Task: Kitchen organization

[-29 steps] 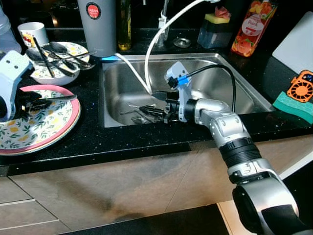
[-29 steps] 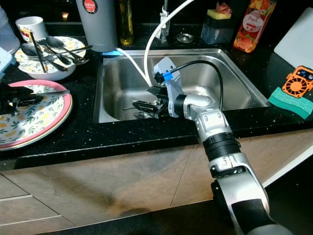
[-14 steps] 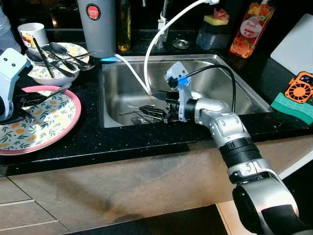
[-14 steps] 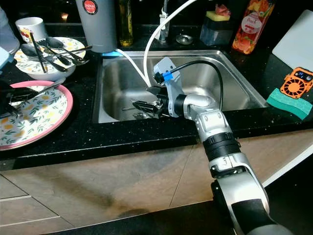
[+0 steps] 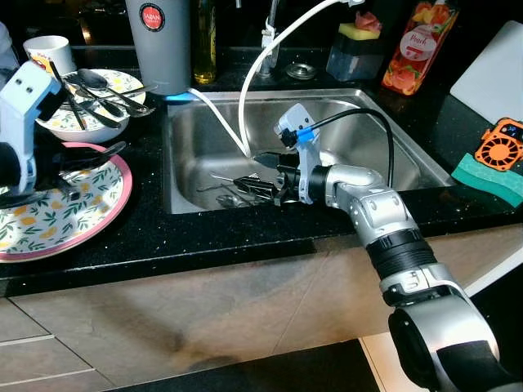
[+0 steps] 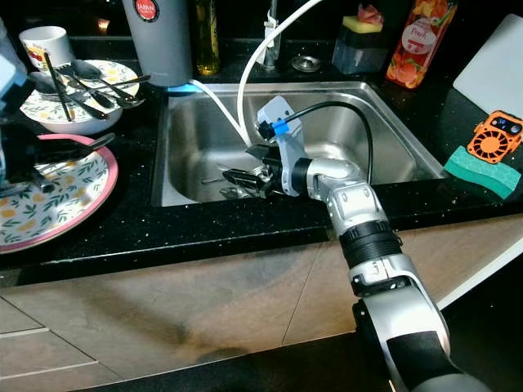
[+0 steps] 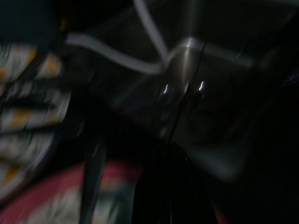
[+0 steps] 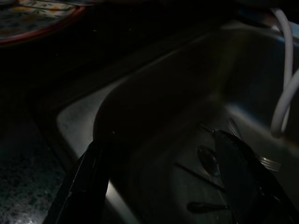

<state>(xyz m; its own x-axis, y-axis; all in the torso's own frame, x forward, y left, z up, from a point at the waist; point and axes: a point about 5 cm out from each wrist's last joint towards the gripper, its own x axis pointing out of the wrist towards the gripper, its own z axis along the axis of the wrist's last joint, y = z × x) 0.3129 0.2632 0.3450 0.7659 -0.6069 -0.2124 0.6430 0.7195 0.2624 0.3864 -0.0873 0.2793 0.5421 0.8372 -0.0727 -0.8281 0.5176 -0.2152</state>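
Observation:
My left gripper (image 5: 69, 167) hovers just above the pink-rimmed floral plate (image 5: 49, 220) on the left counter. It is shut on a dark utensil (image 5: 102, 152) whose free end points toward the sink. In the left wrist view everything is blurred. My right gripper (image 5: 257, 170) reaches into the steel sink (image 5: 208, 135) from the front and stands open, with its fingers (image 8: 86, 186) spread wide. Under it, on the sink floor, lie several pieces of cutlery (image 5: 225, 192), among them a spoon (image 8: 209, 161) and a fork (image 8: 266, 162). Nothing is between the right fingers.
A floral bowl (image 5: 90, 114) holding cutlery and a white mug (image 5: 51, 51) stand behind the plate. A grey tumbler (image 5: 159, 41), a white hose (image 5: 249, 82), a sponge holder (image 5: 355, 49) and a peach bottle (image 5: 421, 45) line the back. A green sponge (image 5: 490, 175) lies at right.
My left gripper has lifted the utensil off the plate and moved back toward the bowl. The right arm has stayed in the sink.

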